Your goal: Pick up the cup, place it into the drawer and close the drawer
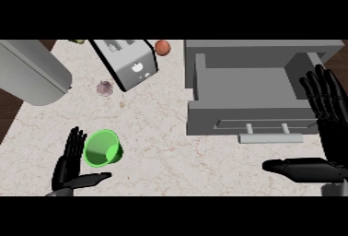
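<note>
Left robot hand (71, 161) sits spread, fingers straight, just beside the green cup (103, 148) standing upright on the table (170, 152), apparently lining up a grasp. Right robot hand (326, 124) rests open near the open drawer (248, 90), ready to receive the cup.

A pale marbled counter (156, 133) is seen across most of the view. Dark wooden floor (8, 108) is shown at far left. A toaster (125, 62) is placed left of centre and a grey cylinder (31, 71) far left.
</note>
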Motion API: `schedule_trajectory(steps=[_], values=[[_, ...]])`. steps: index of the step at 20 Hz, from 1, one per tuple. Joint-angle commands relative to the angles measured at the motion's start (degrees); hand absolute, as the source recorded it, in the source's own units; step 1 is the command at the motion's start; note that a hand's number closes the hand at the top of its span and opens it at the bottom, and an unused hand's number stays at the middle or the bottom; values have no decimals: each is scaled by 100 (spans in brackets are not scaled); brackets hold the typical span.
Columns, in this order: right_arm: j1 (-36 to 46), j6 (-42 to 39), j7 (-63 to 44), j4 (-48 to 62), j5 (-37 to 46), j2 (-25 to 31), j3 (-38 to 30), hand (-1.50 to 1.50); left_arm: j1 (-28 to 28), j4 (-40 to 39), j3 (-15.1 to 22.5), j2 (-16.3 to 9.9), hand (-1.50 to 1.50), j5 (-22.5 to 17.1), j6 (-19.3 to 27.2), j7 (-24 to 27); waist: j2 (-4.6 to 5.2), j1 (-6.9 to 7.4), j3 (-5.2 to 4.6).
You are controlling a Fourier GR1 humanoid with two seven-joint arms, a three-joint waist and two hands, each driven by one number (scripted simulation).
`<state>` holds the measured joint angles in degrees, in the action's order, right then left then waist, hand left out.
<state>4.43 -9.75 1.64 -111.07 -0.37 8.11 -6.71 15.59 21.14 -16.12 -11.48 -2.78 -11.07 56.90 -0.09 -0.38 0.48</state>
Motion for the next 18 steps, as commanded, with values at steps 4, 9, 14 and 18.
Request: schedule_trajectory(steps=[4, 9, 14, 18], values=[[-190, 222, 115, -52, 478, -379, 541, -150, 560, -565, -75, -27, -150, 10, -90, 434, 36, -42, -60], [-13, 107, -15, -56, 279, -148, 250, -150, 420, -701, -93, 32, -150, -36, -486, 736, 43, -41, -64], [-143, 10, -58, -172, 89, -90, 118, -150, 767, -666, -100, -43, -150, -157, -1025, 336, 37, -57, -62], [10, 54, 20, -8, 86, -147, 115, -150, 769, -563, -72, 211, -150, -184, -1048, 533, 37, -32, -61]])
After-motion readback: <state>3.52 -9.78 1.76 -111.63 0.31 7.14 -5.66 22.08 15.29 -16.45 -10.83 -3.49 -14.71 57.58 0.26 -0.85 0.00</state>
